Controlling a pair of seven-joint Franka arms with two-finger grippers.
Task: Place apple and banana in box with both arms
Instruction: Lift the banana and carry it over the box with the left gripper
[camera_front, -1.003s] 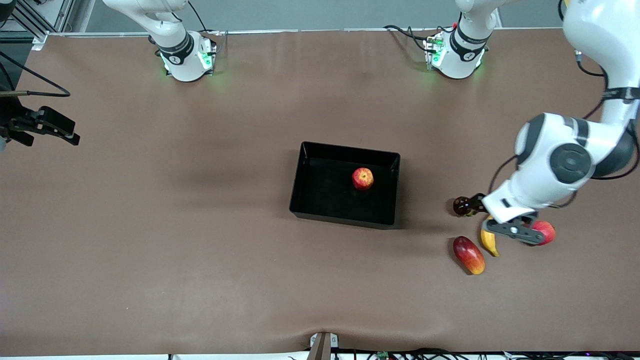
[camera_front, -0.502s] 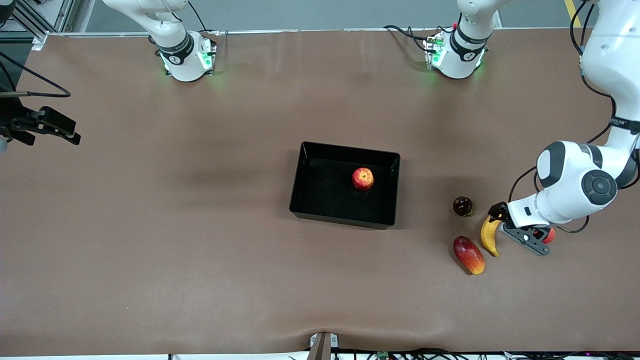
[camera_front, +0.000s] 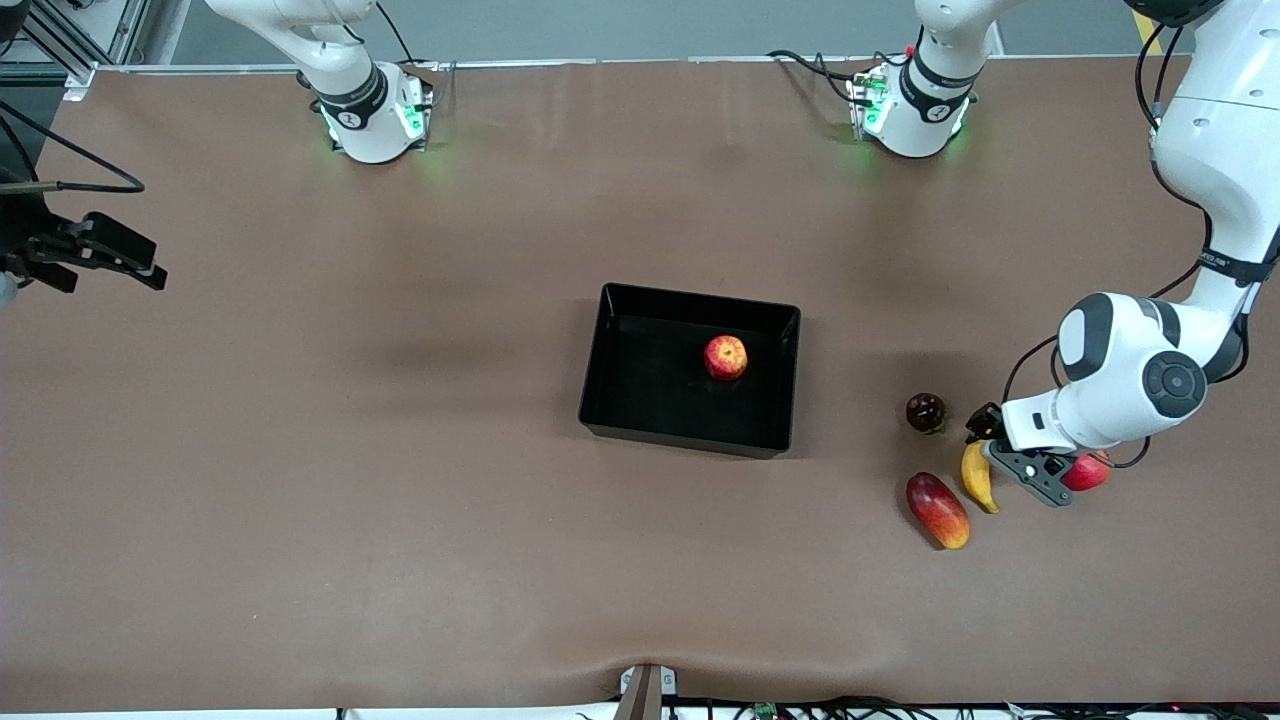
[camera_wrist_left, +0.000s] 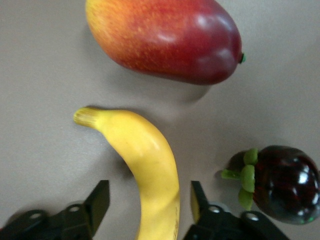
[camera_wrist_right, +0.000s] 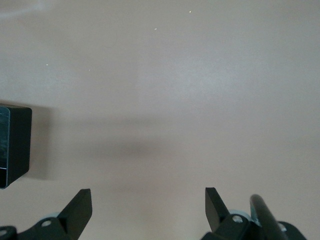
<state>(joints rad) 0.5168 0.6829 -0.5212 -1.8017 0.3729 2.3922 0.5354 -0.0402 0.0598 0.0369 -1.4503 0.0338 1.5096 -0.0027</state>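
Note:
The banana lies on the table toward the left arm's end, beside the mango. My left gripper is low over it and open. In the left wrist view the banana runs between the two fingers of my left gripper, with a gap on each side. The apple sits inside the black box at the table's middle. My right gripper waits open and empty at the right arm's end; the right wrist view shows my right gripper over bare table and a corner of the box.
A red-and-yellow mango lies right next to the banana, nearer the front camera. A dark mangosteen sits beside the banana's other end. A pinkish-red round fruit is partly hidden by the left wrist. Both neighbours also show in the left wrist view: the mango and the mangosteen.
My left arm has swung outward and lowered its wrist, bringing the open gripper down at the banana's end near the mangosteen. The fruits, the box and the right arm have not moved.

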